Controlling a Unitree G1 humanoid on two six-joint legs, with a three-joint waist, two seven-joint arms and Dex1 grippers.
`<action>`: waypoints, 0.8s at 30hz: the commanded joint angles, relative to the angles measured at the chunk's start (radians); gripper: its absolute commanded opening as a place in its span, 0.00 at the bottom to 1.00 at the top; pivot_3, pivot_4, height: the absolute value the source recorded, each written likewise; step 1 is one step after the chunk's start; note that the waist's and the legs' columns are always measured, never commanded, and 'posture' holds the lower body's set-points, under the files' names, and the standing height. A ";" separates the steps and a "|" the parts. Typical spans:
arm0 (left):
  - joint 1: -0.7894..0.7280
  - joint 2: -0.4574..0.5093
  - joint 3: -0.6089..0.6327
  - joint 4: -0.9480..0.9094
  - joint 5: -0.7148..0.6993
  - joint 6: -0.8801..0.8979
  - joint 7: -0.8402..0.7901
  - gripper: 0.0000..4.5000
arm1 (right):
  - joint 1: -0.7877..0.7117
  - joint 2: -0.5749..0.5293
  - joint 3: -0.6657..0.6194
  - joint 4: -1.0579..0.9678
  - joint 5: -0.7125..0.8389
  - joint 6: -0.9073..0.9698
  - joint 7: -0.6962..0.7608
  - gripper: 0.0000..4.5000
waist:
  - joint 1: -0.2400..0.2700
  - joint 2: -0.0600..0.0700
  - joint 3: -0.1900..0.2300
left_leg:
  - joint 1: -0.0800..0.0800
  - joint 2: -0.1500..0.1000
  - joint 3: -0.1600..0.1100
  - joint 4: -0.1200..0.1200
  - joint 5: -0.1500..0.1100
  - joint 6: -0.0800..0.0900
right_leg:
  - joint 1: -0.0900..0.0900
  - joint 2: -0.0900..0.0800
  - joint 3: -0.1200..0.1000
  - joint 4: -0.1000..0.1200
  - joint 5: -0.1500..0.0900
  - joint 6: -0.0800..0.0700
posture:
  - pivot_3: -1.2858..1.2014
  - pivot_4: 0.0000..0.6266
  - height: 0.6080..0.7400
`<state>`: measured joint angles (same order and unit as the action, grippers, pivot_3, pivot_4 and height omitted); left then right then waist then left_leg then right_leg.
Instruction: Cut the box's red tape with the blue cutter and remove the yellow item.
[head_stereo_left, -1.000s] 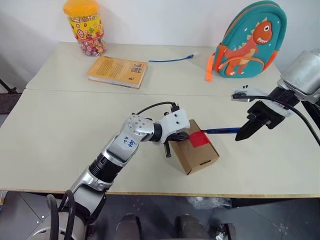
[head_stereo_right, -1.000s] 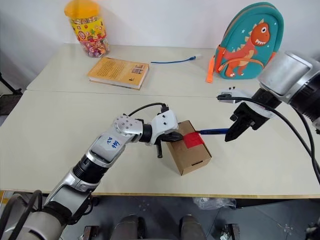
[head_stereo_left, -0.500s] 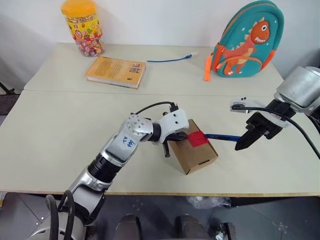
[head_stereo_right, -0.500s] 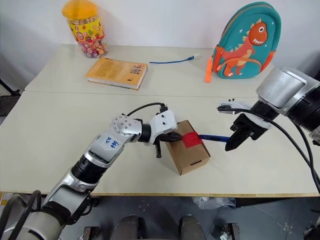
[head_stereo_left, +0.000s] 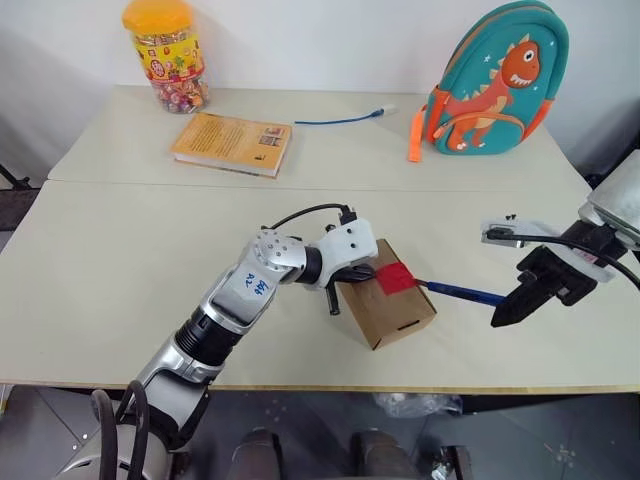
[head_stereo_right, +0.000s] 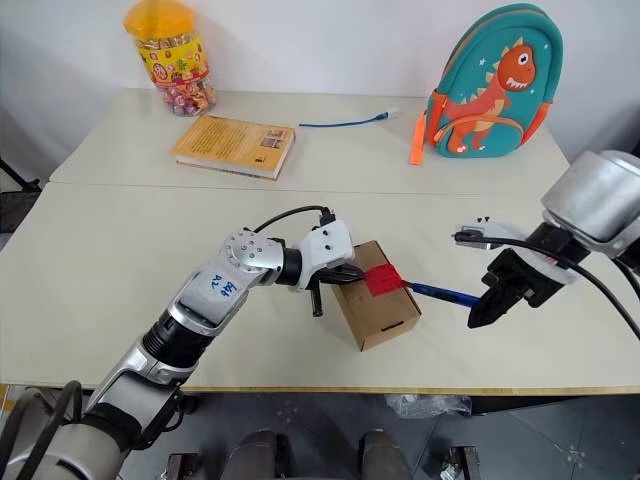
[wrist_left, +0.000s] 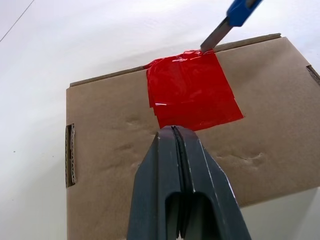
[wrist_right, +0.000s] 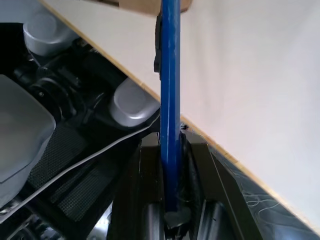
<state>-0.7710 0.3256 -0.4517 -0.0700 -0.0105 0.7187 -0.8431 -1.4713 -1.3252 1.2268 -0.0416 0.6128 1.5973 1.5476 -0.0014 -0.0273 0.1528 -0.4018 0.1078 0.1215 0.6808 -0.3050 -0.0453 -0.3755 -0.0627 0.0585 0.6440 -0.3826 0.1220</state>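
The box (head_stereo_left: 385, 306) lies near the front edge of the table (head_stereo_left: 120, 250), at about the middle of its width, its taped face turned up and tilted. The red tape (wrist_left: 192, 90) sits on that face at the middle of the long edge toward 2 o'clock. The left gripper (wrist_left: 173, 131) has its two fingers pressed together with nothing between them, and their tips rest on the cardboard just beside the tape's near edge; seen from the head, this gripper comes at the box from 9 o'clock.

The right gripper (head_stereo_left: 512, 309) hangs at 3 o'clock from the box, apart from it and above the table, pinching the rear end of the blue cutter (head_stereo_left: 462, 292). The cutter reaches from those fingers toward 9 o'clock, and its dark tip (wrist_left: 214, 39) meets the far edge of the tape at the rim of the box.

Toward 12 o'clock, well apart from the box, lie a book (head_stereo_left: 234, 142), a candy jar (head_stereo_left: 168, 55), a blue cable (head_stereo_left: 345, 120) and a dinosaur backpack (head_stereo_left: 495, 80).
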 joint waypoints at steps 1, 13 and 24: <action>0.083 0.023 -0.127 0.132 0.035 0.093 -0.032 0.00 | 0.025 -0.029 -0.056 -0.021 0.049 0.017 0.004 0.04 | 0.000 0.002 -0.001 | 0.000 0.000 0.001 0.000 0.000 0.000 | 0.000 0.000 0.000 0.000 0.000 0.000 | 0.52 0.24 1.00; 0.074 0.031 -0.092 0.128 0.020 0.068 -0.038 0.00 | 0.195 -0.210 -0.302 -0.117 0.033 -0.169 0.061 0.04 | 0.002 0.003 -0.001 | 0.000 0.000 0.000 0.000 0.000 0.001 | 0.000 0.000 0.000 0.000 0.000 0.000 | 0.52 0.24 1.00; 0.048 0.020 0.183 0.109 -0.175 -0.070 -0.096 0.00 | 0.636 -0.047 -1.064 0.411 0.037 -0.601 -0.245 0.04 | -0.005 0.002 0.002 | 0.005 0.000 0.003 0.000 0.001 -0.001 | 0.002 0.000 0.003 -0.001 0.001 0.003 | 0.52 0.24 1.00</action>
<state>-0.7384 0.3315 -0.3005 0.0252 -0.1499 0.6500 -0.9175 -0.9001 -1.4099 0.2968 0.3240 0.6401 1.1015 1.3984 -0.0064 -0.0250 0.1550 -0.3972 0.1084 0.1256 0.6811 -0.3040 -0.0466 -0.3749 -0.0626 0.0620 0.6440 -0.3811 0.1250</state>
